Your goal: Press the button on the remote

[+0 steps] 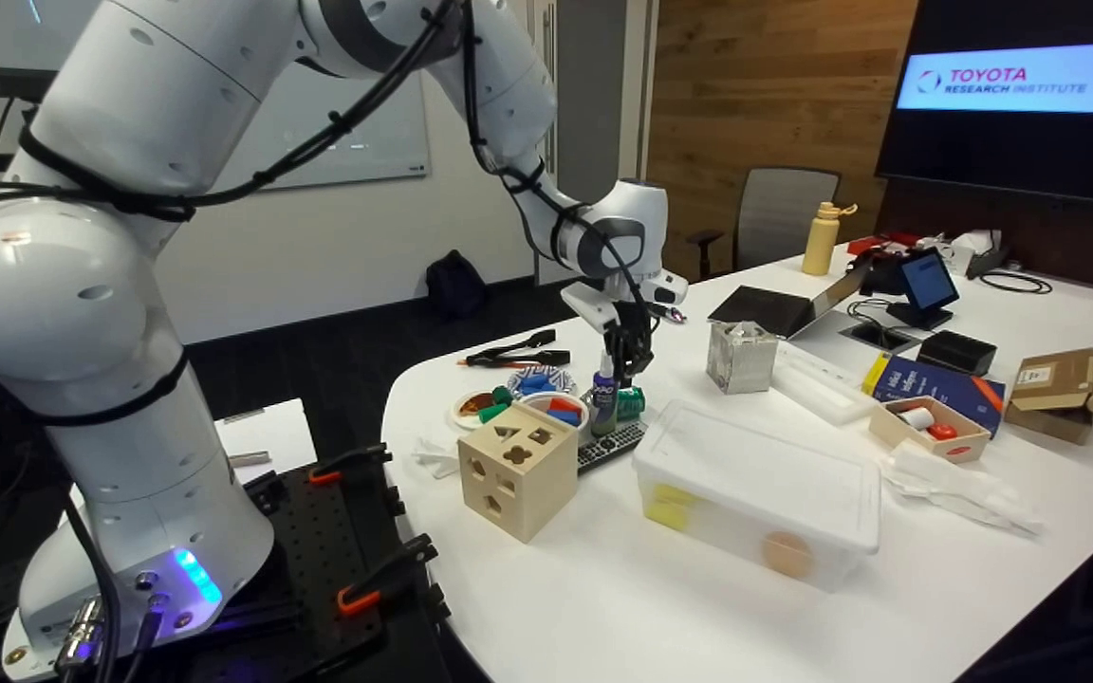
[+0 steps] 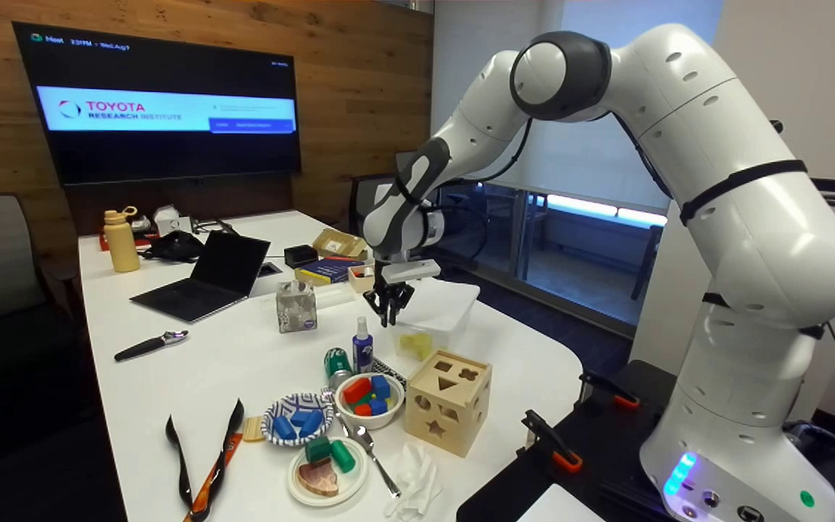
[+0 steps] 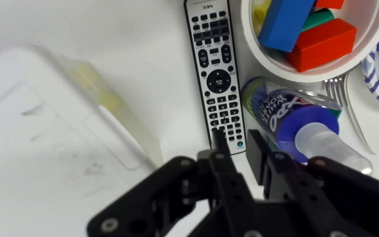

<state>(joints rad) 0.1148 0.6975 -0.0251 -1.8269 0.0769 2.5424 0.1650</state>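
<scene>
The fingers stand a narrow gap apart above the counter. Near them are an upright Expo whiteboard spray bottle and a lidded storage box. Between these two the NEC remote lies flat, its green button showing through the fingers' gap in the wrist view; a white bowl of blocks sits just beside it. Farther off, in an exterior view, are a tissue box, an unfolded laptop and, last, a wall-mounted screen.

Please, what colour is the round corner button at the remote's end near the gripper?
Bluish green. The button shows best in the wrist view.
</scene>
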